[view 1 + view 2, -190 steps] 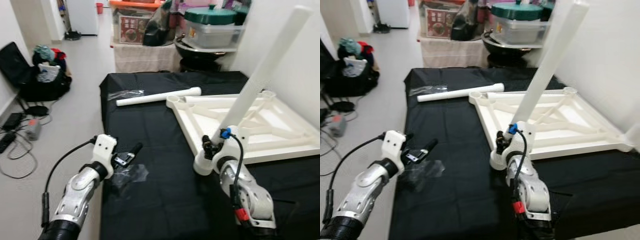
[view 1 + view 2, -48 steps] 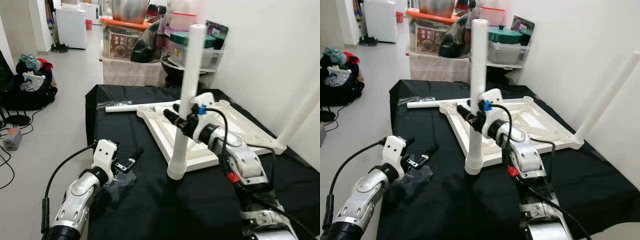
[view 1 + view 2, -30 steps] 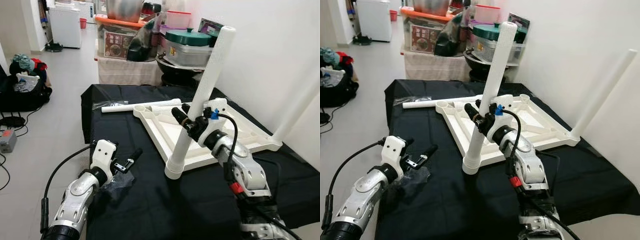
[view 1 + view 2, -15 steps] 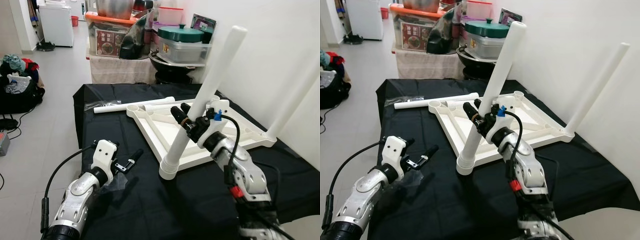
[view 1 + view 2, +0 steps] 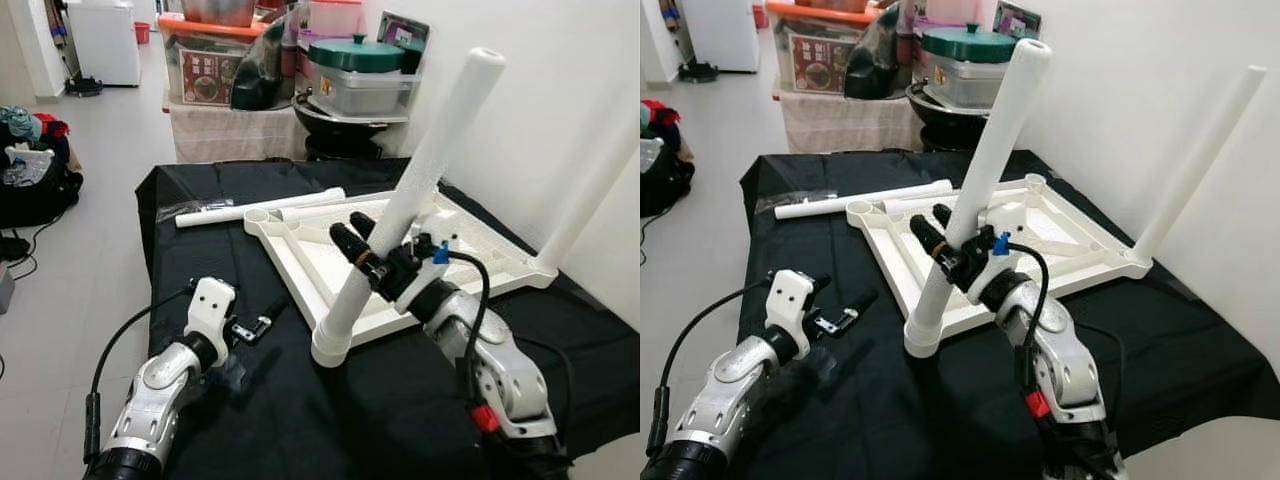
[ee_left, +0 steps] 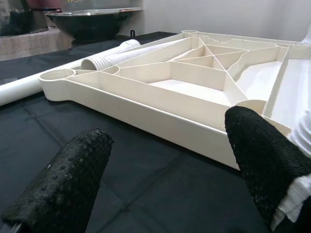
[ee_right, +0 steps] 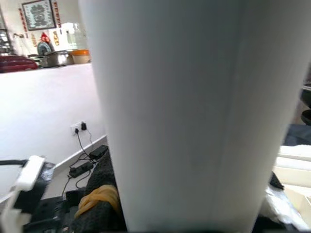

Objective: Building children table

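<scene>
A white table top (image 5: 455,235) lies upside down on the black cloth (image 5: 300,430). My right gripper (image 5: 355,235) is shut on a long white leg (image 5: 415,190) near its lower half. The leg leans up to the right, and its lower end sits in the top's near corner socket. Another leg (image 5: 590,185) stands in the far right corner socket. A third leg (image 5: 258,208) lies on the cloth behind the top. My left gripper (image 5: 262,322) hovers low over the cloth left of the foot, its fingers (image 6: 63,187) open and empty.
Behind the table stands a low shelf with storage boxes and a green-lidded pot (image 5: 362,65). A white wall (image 5: 560,90) runs close along the right. Bags (image 5: 30,170) and cables lie on the floor at the left. A clear plastic wrapper (image 5: 183,207) sits by the lying leg.
The held leg has gone from upright to leaning right, its lower end in the near corner socket. The camera has shifted. The left arm has stayed in place.
</scene>
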Motion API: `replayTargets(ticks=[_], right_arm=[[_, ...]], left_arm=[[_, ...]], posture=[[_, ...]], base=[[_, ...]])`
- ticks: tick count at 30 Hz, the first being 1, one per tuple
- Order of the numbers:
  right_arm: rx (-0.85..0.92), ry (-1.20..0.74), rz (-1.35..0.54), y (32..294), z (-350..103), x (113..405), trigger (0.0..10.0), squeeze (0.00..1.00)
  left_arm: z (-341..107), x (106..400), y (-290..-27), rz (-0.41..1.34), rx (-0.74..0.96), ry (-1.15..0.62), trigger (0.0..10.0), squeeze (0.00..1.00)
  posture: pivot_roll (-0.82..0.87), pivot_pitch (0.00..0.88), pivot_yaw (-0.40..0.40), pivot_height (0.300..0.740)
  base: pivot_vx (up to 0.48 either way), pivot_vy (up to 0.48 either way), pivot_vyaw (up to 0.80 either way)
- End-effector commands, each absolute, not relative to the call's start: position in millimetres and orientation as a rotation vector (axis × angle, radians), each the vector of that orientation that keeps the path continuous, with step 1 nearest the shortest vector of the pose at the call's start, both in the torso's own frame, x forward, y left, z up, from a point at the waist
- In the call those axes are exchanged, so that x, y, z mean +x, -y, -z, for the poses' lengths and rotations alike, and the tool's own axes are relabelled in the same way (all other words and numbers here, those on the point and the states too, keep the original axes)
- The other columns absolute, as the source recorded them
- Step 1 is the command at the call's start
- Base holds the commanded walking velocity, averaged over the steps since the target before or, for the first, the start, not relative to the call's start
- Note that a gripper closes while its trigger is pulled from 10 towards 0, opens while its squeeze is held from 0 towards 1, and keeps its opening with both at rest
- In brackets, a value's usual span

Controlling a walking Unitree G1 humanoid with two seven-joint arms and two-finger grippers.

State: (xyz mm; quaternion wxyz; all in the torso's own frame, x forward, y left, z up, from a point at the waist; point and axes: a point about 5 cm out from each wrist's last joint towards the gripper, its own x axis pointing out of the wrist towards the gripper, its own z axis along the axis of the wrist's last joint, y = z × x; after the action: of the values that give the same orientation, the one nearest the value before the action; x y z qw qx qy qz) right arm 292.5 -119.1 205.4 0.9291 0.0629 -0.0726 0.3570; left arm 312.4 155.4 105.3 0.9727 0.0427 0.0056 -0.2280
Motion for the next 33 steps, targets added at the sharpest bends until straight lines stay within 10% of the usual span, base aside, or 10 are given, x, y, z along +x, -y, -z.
replayTargets(ticks=[1, 33], right_arm=[[0.199, -0.381, -0.803, 106.8, -118.7, 271.7, 0.0, 0.0], [0.31, -0.229, -1.152, 96.6, -180.4, 236.8, 0.0, 0.0]], left_arm=[[-100.9, 312.4, -152.0, 0.473, 0.083, -0.036, 10.0, 0.0], [-100.4, 311.8, -156.4, 0.461, 0.085, -0.04, 10.0, 0.0]], posture=[[0.04, 0.0, -0.098, 0.74], [0.05, 0.0, -0.102, 0.74]], base=[[0.0, 0.0, 0.0], [0.0, 0.0, 0.0]])
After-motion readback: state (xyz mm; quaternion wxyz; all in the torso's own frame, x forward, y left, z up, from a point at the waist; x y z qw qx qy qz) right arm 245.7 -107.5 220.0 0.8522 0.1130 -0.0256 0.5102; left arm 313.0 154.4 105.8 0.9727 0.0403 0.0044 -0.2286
